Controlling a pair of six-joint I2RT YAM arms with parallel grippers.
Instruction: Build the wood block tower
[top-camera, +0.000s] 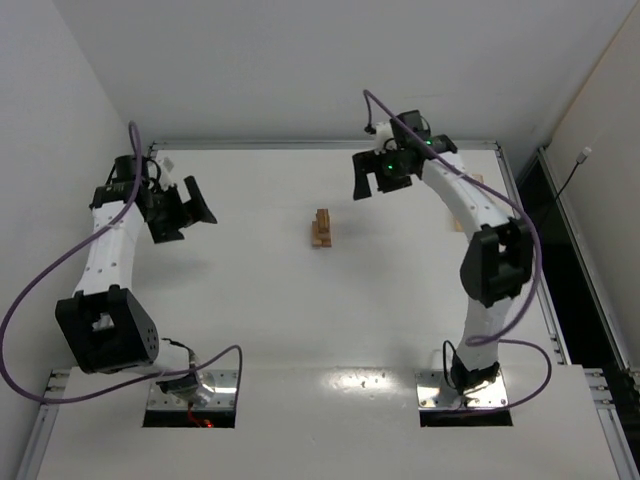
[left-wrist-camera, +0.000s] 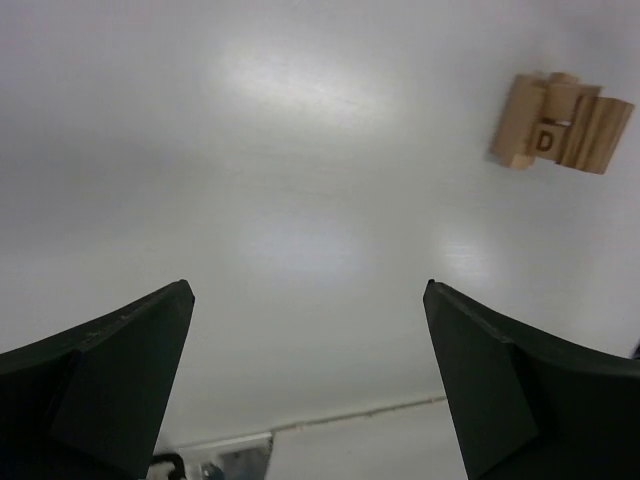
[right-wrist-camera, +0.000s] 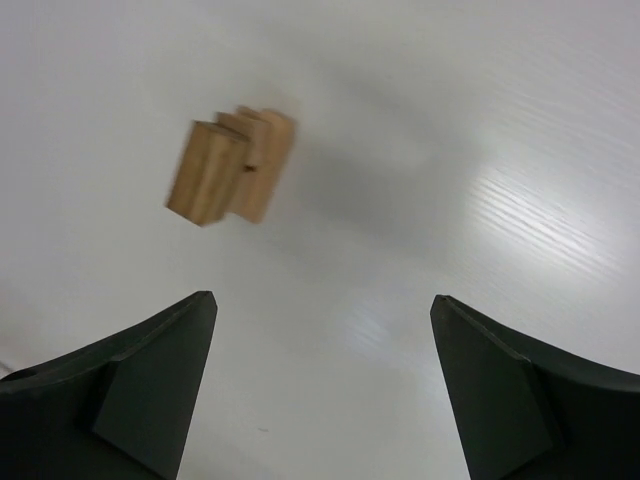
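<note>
Wood, light brown: one tower (top-camera: 321, 229), a narrow stack of small blocks, standing near the middle of the white table (top-camera: 250, 330). It lies between the two arms and neither touches it. Blocks: several, but the pieces overlap and the exact count is not readable. One block (left-wrist-camera: 545, 140), seen by the left wrist camera, bears a dark letter D.

Grippers: two, black.
- Left gripper (top-camera: 190, 210): above the table, left of the tower and well apart from it. Jaws spread wide, nothing between them.
- Right gripper (top-camera: 372, 178): above the table, beyond and right of the tower, near it but apart. Jaws wide, holding nothing.

Arms: two, white. Purple cables: two, one per arm.
</note>
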